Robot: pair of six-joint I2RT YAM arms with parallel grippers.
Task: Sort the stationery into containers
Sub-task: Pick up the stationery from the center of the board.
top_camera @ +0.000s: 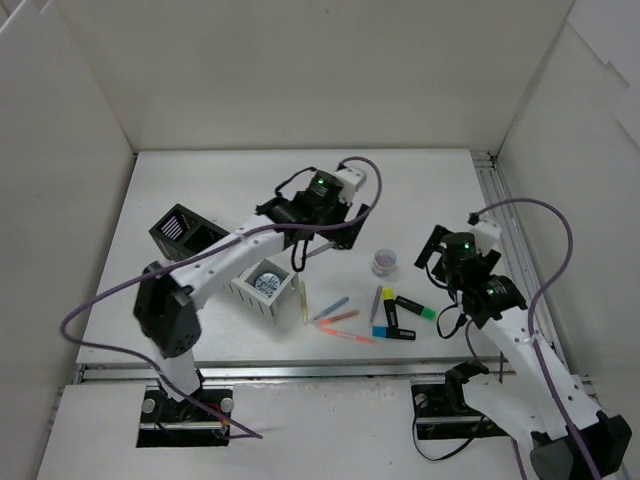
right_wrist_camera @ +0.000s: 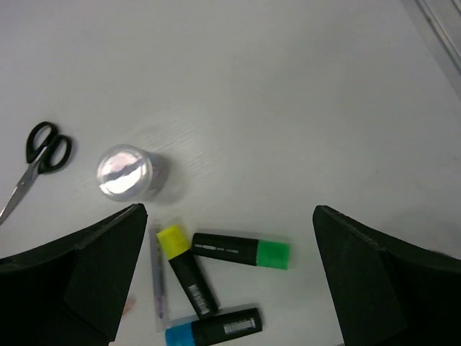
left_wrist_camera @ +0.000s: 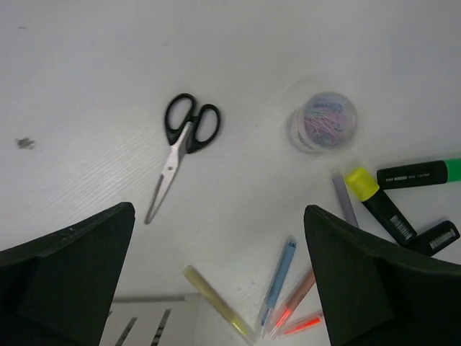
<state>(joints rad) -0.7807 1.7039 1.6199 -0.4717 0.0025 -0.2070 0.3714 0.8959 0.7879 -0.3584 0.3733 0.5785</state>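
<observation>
Black-handled scissors [left_wrist_camera: 184, 140] lie flat on the white table, ahead of my left gripper [left_wrist_camera: 220, 216], which hangs open above them with nothing between its fingers. A clear round jar [left_wrist_camera: 324, 121] stands to their right. Yellow [left_wrist_camera: 216, 306], blue [left_wrist_camera: 277, 277] and orange pens [left_wrist_camera: 295, 299] lie nearer. My right gripper [right_wrist_camera: 230, 213] is open over the yellow [right_wrist_camera: 186, 277], green [right_wrist_camera: 241, 252] and blue highlighters [right_wrist_camera: 212, 330], holding nothing. The containers, a black mesh box [top_camera: 180, 228] and a white one [top_camera: 262, 300] with a blue roll [top_camera: 268, 283] inside, sit at the left.
A grey pen [right_wrist_camera: 156, 281] lies beside the yellow highlighter, and a red pen [top_camera: 350, 336] lies near the table's front edge. White walls enclose the table [top_camera: 230, 190] on three sides. The left arm [top_camera: 225, 262] stretches over the containers.
</observation>
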